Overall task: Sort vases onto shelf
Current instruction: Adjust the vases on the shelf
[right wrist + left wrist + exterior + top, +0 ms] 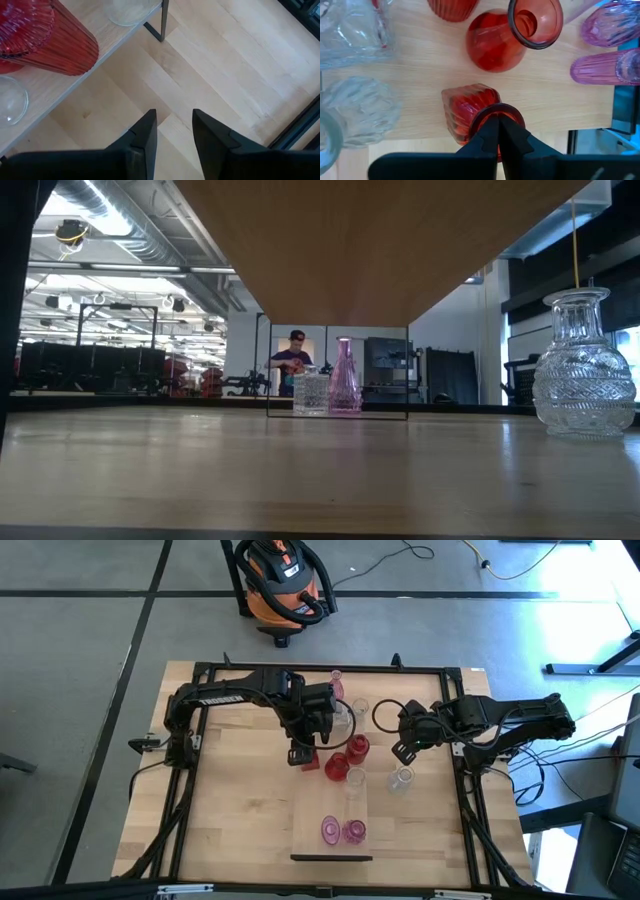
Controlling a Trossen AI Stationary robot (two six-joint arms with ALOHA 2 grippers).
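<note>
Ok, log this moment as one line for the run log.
left pincer: shut on red vase rim, over shelf | right pincer: open, empty, over table | pink vases: on shelf

Count, high view: two pink vases (340, 831) at the shelf (310, 812) end, two arms, one vacuum cleaner (281, 580).

No text, label, brand, number or sign can be read in any of the views, except on the left arm. On the left arm (230, 692), in the upper left part of the table in the high view, there is a pale strip of lettering that reads TROSSEN. The orange vacuum cleaner (280, 585) at the top of that view shows no readable mark.
</note>
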